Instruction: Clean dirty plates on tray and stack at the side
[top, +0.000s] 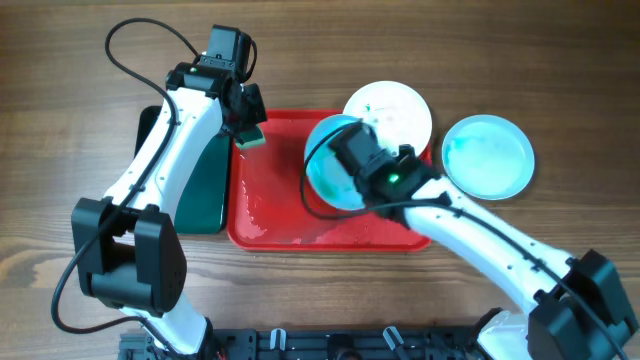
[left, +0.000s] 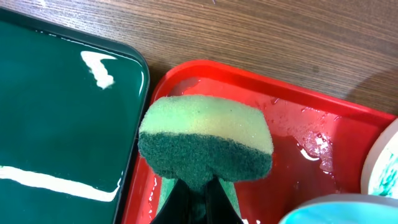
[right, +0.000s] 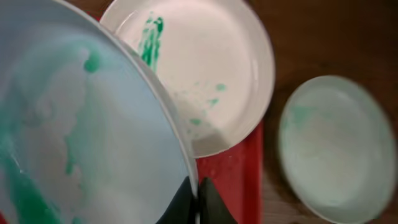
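Note:
The red tray (top: 270, 205) lies mid-table. My right gripper (top: 352, 160) is shut on the rim of a teal-smeared plate (top: 325, 170), held tilted above the tray; it fills the left of the right wrist view (right: 74, 143), jaws (right: 196, 196) pinching its edge. A second white plate with green smears (top: 395, 108) rests on the tray's far right corner (right: 205, 74). A third pale-teal plate (top: 488, 155) sits on the table right of the tray (right: 339, 146). My left gripper (top: 247, 125) is shut on a green sponge (left: 205, 140) over the tray's far left corner (left: 298, 99).
A smaller dark green tray (top: 205, 190) lies against the red tray's left side, also in the left wrist view (left: 62, 118). The red tray's floor is wet. Bare wooden table (top: 520, 60) surrounds the trays.

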